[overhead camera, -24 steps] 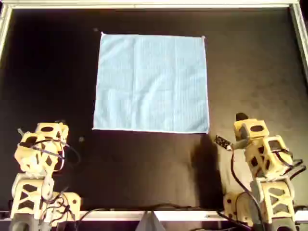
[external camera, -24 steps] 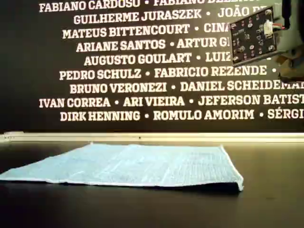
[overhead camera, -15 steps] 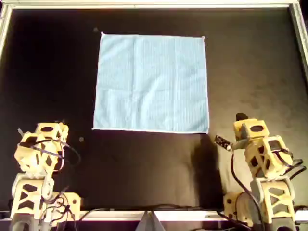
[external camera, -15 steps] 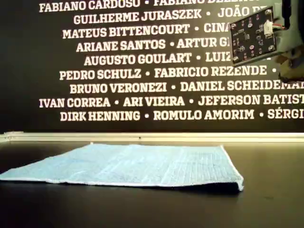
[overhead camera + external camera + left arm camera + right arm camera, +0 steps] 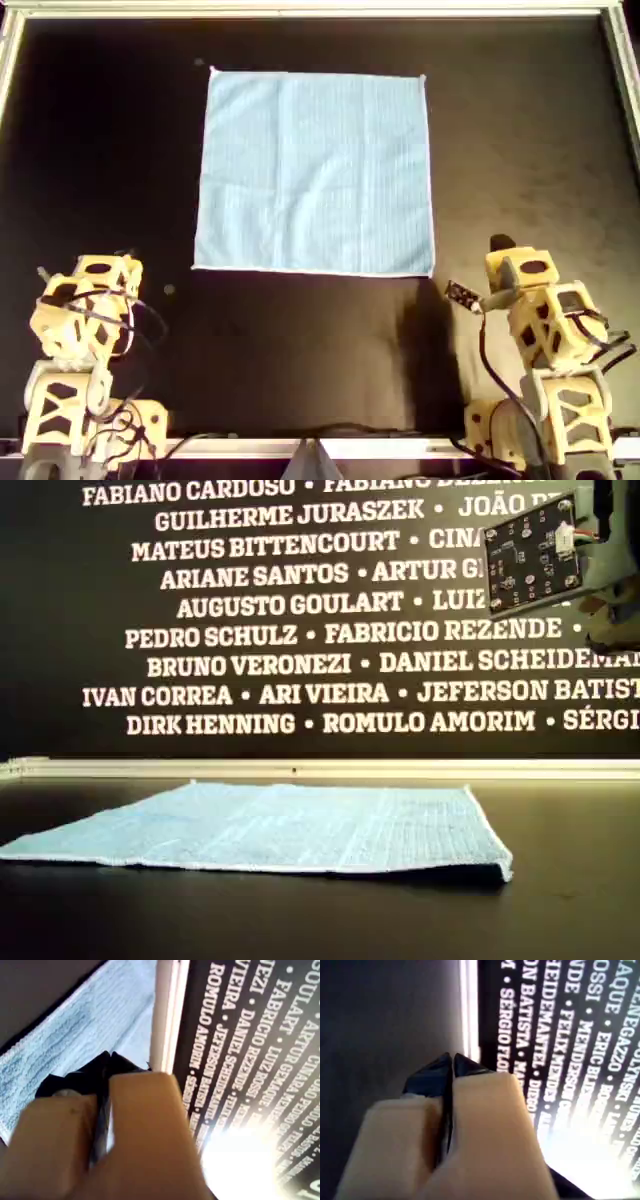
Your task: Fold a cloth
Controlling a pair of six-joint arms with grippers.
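Both end effectors were closed on nothing: the left end effector (image 5: 107, 1060) and the right end effector (image 5: 451, 1062) each had their dark tips pressed together. Unfolded, the cloth (image 5: 315, 172) lay flat on the black desk (image 5: 520, 140), apart from both arms.

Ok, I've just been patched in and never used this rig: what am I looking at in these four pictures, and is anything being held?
Two yellow robot arms sit at the overhead view's bottom corners. That view looks straight down on a black table with a light-blue cloth lying flat and unfolded. The exterior view sees the cloth from table height, against a wall of names. The other two pictures come from cameras on each arm: the left end effector and right end effector both look shut and hold nothing.
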